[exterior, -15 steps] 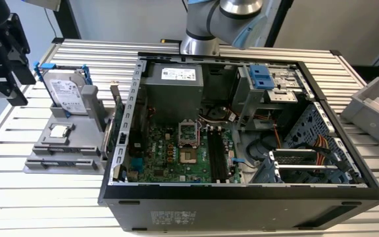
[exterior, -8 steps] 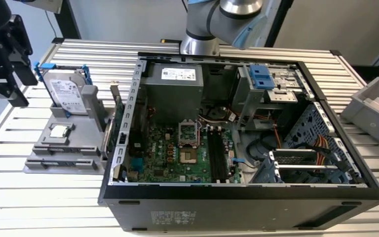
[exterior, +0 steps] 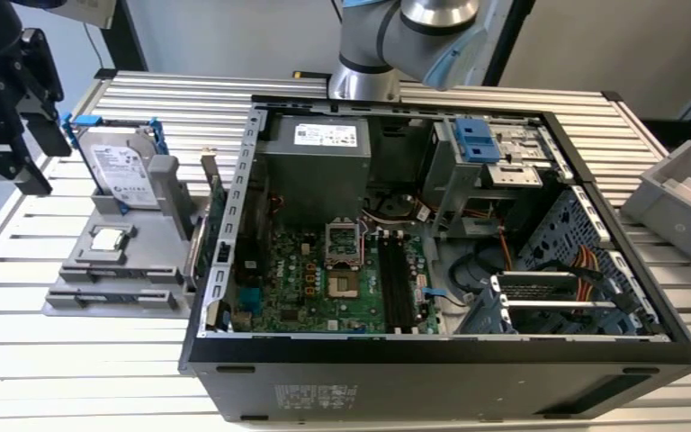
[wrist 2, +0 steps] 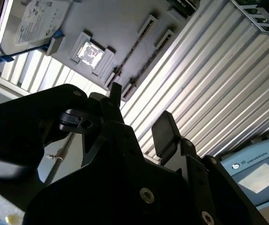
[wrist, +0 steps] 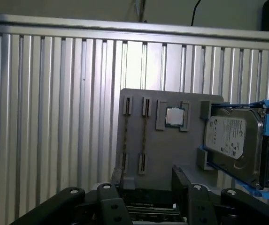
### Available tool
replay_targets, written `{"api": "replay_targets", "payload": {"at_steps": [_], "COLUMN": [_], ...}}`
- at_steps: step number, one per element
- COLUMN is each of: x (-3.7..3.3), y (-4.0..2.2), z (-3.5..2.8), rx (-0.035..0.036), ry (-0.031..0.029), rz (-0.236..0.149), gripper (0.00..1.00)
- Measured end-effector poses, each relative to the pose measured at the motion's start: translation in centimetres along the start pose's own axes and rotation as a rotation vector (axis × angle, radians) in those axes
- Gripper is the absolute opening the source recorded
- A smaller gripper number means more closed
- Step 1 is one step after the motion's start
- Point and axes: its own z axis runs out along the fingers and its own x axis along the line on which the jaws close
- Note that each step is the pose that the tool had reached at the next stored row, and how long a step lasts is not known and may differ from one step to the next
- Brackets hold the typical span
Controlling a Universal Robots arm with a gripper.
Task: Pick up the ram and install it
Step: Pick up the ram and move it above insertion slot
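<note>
The ram stands edge-on as a thin dark strip in a slot of the grey fixture. A second slim strip stands beside it. Both strips appear in both wrist views. In the exterior view the fixture lies on the table to the left of the open computer case. My black gripper hangs high at the exterior view's far left, above and off the fixture. The gripper is open, its fingers apart with nothing between them.
The fixture also holds a silver hard drive in a blue frame, a processor chip and an upright green card. Long black memory slots sit on the motherboard inside the case. A grey bin stands at the exterior view's right.
</note>
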Motion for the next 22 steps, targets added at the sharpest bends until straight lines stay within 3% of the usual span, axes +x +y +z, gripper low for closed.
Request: {"api": "replay_targets", "payload": {"at_steps": [10,18,22], "x": [0.03,0.03,0.04], "y": [-0.02,-0.02,-0.03], "z": [0.66,0.73,0.83], "rx": [0.0010,0.0010,0.0044], "ry": [0.0000,0.0000,0.0000], "rz": [0.003,0.004,0.003], "gripper": [1.00,1.00,1.00]}}
